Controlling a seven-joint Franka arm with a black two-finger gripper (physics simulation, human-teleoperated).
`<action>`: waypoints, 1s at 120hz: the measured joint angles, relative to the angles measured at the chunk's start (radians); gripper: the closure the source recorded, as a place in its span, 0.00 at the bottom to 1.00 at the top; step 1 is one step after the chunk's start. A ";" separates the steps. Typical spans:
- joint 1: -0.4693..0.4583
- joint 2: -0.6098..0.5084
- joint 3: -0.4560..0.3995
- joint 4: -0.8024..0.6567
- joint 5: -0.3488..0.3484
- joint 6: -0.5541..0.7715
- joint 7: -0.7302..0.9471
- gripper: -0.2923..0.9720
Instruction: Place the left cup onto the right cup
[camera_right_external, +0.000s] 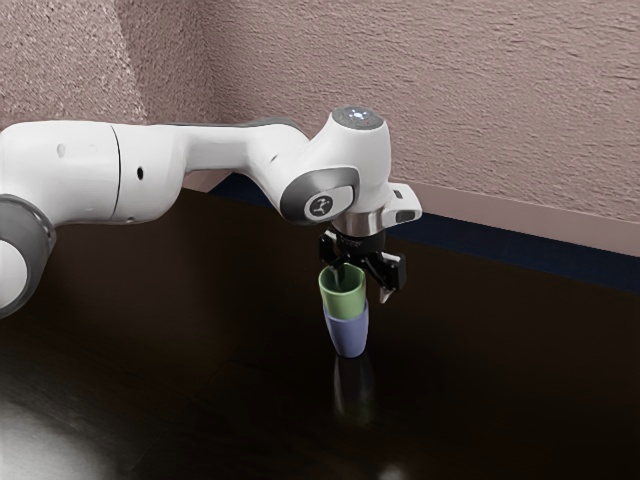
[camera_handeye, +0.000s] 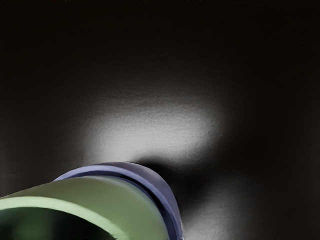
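Jaws spread: one finger at green cup (camera_right_external: 340, 294) rim, other outside, not touching. Gripper (camera_right_external: 366, 285) just above. Green cup upright, nested in blue cup (camera_right_external: 349, 336) on table (camera_right_external: 500, 380).

We see green tapered plastic cup (camera_right_external: 342, 295) nested upright in blue tapered plastic cup (camera_right_external: 349, 335); stack stands on dark glossy bench (camera_right_external: 480, 380), textured wall (camera_right_external: 450, 100) behind.

green cup (camera_right_external: 343, 293) | blue-violet cup (camera_right_external: 350, 336) | table (camera_right_external: 500, 390) dark brown-black | wall (camera_right_external: 450, 80) speckled pinkish-beige | arm (camera_right_external: 150, 170) white, grey joints
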 joint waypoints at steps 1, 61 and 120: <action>0.000 0.000 0.000 0.000 0.000 0.000 0.000 0.26; 0.000 -0.094 -0.004 0.001 -0.024 -0.033 0.005 0.23; 0.006 -0.319 0.103 0.003 -0.153 -0.194 0.039 0.23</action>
